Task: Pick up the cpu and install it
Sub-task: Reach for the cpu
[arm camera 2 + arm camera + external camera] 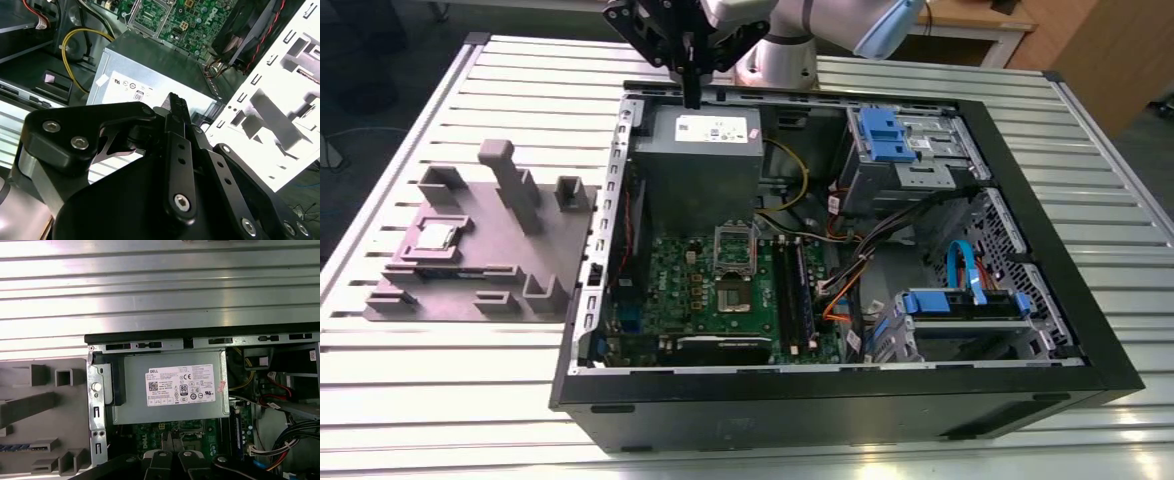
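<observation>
In the exterior view, a dark floor [374, 50] shows past the tabletop's [494, 80] edge on the exterior view's left. The tabletop is made of ribbed, pale metal slats running across it. Near that left edge lies a grey plastic tray [467, 270] with raised blocks and posts. The cpu [438, 236] rests flat in a square seat on the side of the tray nearest that edge, silver top up, well apart from the gripper.

Just beside the tray, a black computer case [854, 400] lies open on its side over the middle and right of the tabletop, close to the near edge. Inside it, a grey power supply [700, 160] sits at the far end. The green motherboard [680, 290] lies nearer, with its metal-framed socket [734, 297].

The arm [787, 40] reaches in from the far edge. The gripper [691, 98] hangs over the far end of the power supply. In the first wrist view its fingers are clenched together with nothing between them.

Further right in the case are drive cages with blue parts [894, 135]. Wooden furniture [1081, 50] stands beyond the tabletop's far right corner.
</observation>
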Tool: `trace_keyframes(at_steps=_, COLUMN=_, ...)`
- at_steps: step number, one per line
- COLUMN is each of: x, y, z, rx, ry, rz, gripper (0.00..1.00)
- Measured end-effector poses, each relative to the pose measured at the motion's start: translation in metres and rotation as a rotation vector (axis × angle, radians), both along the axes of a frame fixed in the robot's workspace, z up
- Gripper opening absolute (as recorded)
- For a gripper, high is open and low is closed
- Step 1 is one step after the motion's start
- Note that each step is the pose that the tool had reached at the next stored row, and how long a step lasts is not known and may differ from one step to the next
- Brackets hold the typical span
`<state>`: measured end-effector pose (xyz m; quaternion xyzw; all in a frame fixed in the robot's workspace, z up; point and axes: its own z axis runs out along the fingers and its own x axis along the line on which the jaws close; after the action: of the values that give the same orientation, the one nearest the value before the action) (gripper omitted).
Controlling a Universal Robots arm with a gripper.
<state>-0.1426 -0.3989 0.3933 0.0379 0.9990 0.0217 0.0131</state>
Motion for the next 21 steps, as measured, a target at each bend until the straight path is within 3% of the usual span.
trace_keyframes(at_steps=21, x=-0.007, y=0.0, z=0.0, rx=0.0, ry=-0.0001, rz=0.0, gripper=0.1)
